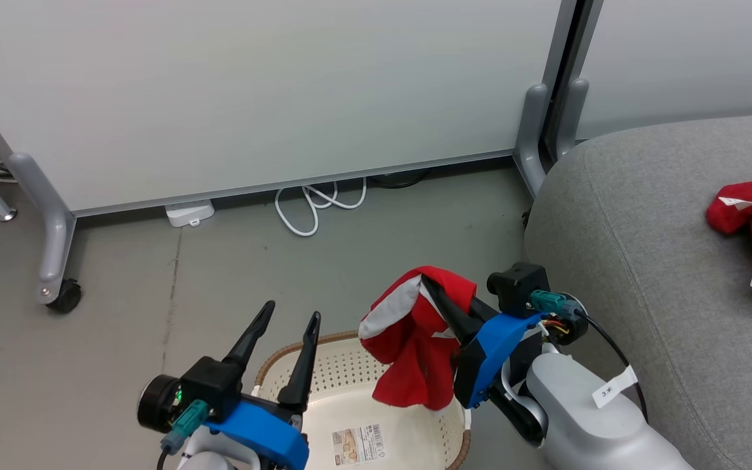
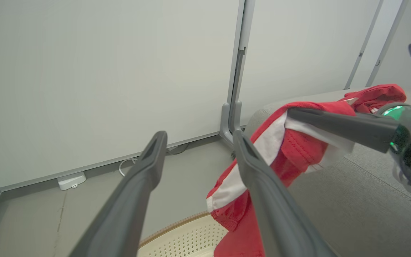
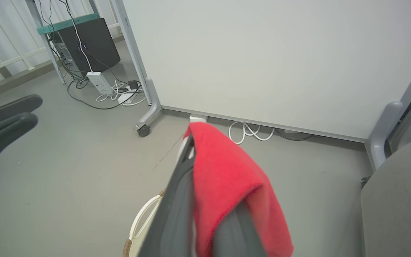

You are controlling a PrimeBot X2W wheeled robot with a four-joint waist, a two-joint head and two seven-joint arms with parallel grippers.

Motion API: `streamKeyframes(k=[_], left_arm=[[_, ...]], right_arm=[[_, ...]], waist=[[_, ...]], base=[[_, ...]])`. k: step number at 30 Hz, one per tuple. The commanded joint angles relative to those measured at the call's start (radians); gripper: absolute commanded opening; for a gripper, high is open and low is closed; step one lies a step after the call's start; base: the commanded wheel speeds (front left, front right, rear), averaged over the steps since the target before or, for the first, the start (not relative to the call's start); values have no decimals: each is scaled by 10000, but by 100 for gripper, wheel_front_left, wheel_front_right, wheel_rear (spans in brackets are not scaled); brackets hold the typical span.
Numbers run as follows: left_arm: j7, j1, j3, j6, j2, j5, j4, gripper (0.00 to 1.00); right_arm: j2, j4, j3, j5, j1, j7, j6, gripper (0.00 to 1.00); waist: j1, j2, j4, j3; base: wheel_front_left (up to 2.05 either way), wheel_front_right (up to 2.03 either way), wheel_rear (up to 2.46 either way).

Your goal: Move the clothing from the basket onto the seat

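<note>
Head view: right fingers (image 1: pixel 449 312) hold clothing (image 1: pixel 415 356) raised above basket (image 1: pixel 344 375).

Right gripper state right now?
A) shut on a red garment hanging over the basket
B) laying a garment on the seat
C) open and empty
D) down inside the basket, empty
A: the right gripper is shut on the red garment, which drapes from its fingers over the basket, short of the seat.
</note>
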Motion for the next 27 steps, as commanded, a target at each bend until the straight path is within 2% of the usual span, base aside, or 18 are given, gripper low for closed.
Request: streamKeyframes(k=[1, 15, 27], left_arm=[[-44, 213, 270, -49, -44, 143, -117, 100], [-44, 632, 928, -213, -399, 716, -221, 100], [-44, 386, 844, -227, -346, 617, -169, 100]], right_arm=[[-45, -61, -48, -67, 120, -54, 1, 0], [-37, -71, -154, -138, 164, -53, 1, 0], [-15, -134, -136, -130, 20, -53, 1, 0]], waist=[[1, -1, 3, 3], [1, -1, -107, 38], [1, -1, -446, 186]], base=[[0, 0, 0], [0, 0, 0], [0, 0, 0]])
